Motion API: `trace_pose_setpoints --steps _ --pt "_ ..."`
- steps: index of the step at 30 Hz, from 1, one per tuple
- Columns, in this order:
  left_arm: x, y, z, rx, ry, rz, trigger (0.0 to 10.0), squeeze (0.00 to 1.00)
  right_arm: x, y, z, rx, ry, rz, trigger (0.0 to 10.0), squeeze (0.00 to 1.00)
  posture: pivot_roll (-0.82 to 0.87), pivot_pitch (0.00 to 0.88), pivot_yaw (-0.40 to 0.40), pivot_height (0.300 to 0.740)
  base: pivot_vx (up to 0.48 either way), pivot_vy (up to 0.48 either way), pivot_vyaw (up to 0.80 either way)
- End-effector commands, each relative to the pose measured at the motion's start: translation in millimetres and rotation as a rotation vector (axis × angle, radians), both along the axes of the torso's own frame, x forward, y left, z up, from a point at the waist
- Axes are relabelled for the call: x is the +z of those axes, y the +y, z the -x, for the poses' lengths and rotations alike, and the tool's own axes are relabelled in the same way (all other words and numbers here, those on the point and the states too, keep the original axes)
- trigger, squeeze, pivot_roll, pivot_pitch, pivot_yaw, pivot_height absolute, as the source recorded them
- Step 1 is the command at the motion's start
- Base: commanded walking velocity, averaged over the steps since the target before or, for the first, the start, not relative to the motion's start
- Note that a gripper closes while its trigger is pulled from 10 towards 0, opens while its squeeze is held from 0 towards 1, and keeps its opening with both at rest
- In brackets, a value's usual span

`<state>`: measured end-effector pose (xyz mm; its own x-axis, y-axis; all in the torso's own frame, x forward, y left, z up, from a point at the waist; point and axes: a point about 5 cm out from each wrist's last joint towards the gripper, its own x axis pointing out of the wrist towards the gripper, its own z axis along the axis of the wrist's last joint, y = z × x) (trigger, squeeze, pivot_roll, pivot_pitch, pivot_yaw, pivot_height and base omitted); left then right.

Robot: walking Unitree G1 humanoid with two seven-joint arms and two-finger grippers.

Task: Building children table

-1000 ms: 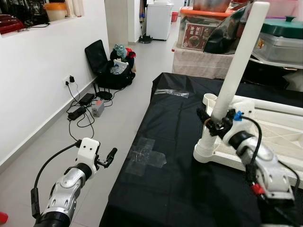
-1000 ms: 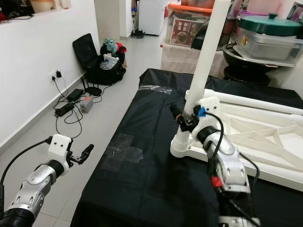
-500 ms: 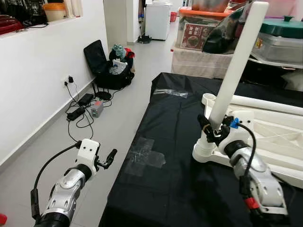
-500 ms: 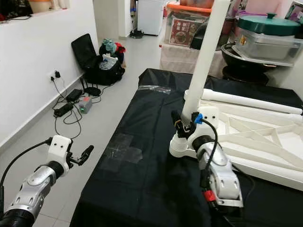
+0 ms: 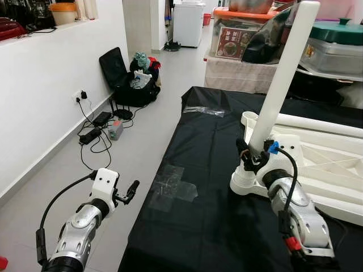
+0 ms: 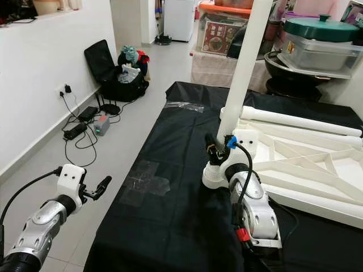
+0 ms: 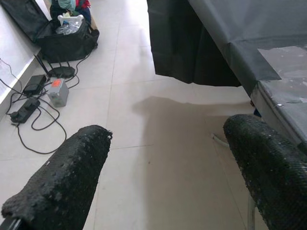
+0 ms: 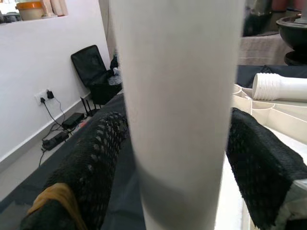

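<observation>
An upturned white plastic table top point(image 5: 334, 164) lies on a table covered in black cloth point(image 5: 198, 226). A long white table leg point(image 5: 283, 73) stands tilted in the corner socket point(image 5: 245, 182) nearest me. My right gripper point(image 5: 253, 156) is shut on the leg just above the socket; in the right wrist view its black fingers point(image 8: 96, 158) press both sides of the leg point(image 8: 180, 96). A second white leg point(image 6: 300, 120) lies along the table top's far side. My left gripper point(image 5: 129, 190) hangs open over the floor left of the table, fingers point(image 7: 62, 177) wide apart.
Tape patches point(image 5: 173, 184) stick to the cloth near its left edge. On the tiled floor by the white wall lie an open black bag point(image 5: 127, 79) and cables with a power strip point(image 5: 96, 133). Boxes and a lidded pot point(image 5: 334, 48) stand behind the table.
My right gripper has slid lower down the leg, toward the socket, and the arm has drawn in closer to the table top. The left arm has hardly moved.
</observation>
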<state>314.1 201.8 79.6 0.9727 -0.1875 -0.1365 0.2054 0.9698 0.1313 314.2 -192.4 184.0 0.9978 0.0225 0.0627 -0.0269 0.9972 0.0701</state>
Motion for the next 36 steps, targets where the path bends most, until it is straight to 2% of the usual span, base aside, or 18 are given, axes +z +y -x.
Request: trace_pose_setpoints --steps 1,7,13,17,18,19,20,21,22,36 --pt "-3.5 -1.5 1.4 -0.003 0.010 -0.009 10.0 0.00 5.5 4.8 -2.8 0.009 -0.011 -0.003 10.0 0.00 0.04 0.000 -0.058 0.740 0.000 0.000 0.00" --pt "-4.0 -1.8 1.4 -0.004 0.011 -0.009 10.0 0.00 10.5 7.2 -6.7 0.068 -0.032 0.026 10.0 0.00 0.04 0.000 -0.060 0.740 0.000 0.000 0.00" --pt "-4.6 -0.8 2.2 0.002 0.013 -0.010 10.0 0.00 17.1 -6.8 -14.4 0.045 -0.037 0.076 10.0 0.00 0.05 0.000 -0.065 0.740 0.000 0.000 0.00" --pt "-5.2 -1.2 2.8 0.002 0.014 -0.009 10.0 0.00 18.3 -9.5 -16.8 0.030 -0.037 0.079 10.0 0.00 0.05 0.000 -0.065 0.740 0.000 0.000 0.00" --pt "-5.3 -1.1 2.9 0.002 0.014 -0.009 10.0 0.00 18.2 -9.7 -17.3 0.026 -0.037 0.077 8.9 0.00 0.05 0.000 -0.065 0.740 0.000 0.000 0.00" --pt "-5.4 -1.0 3.0 0.002 0.015 -0.009 10.0 0.00 18.0 -10.2 -17.7 0.021 -0.037 0.075 6.2 0.00 0.05 0.000 -0.067 0.740 0.000 0.000 0.00" --pt "-5.5 -0.9 3.1 0.002 0.015 -0.010 10.0 0.00 17.5 -10.9 -18.2 0.011 -0.036 0.071 2.9 0.00 0.05 0.000 -0.067 0.740 0.000 0.000 0.00" --pt "-5.5 -0.9 3.1 0.002 0.015 -0.010 10.0 0.00 17.5 -10.9 -18.2 0.011 -0.036 0.071 2.9 0.00 0.05 0.000 -0.067 0.740 0.000 0.000 0.00" --pt "-5.4 -0.5 3.1 0.003 0.015 -0.011 10.0 0.00 16.6 -11.8 -18.5 -0.001 -0.034 0.064 0.0 0.00 0.05 0.000 -0.067 0.740 0.000 0.000 0.00" --pt "-5.4 0.0 2.7 0.001 0.017 -0.014 10.0 0.00 14.3 -12.3 -18.2 -0.019 -0.038 0.050 0.0 0.00 0.05 0.000 -0.064 0.740 0.000 0.000 0.00"
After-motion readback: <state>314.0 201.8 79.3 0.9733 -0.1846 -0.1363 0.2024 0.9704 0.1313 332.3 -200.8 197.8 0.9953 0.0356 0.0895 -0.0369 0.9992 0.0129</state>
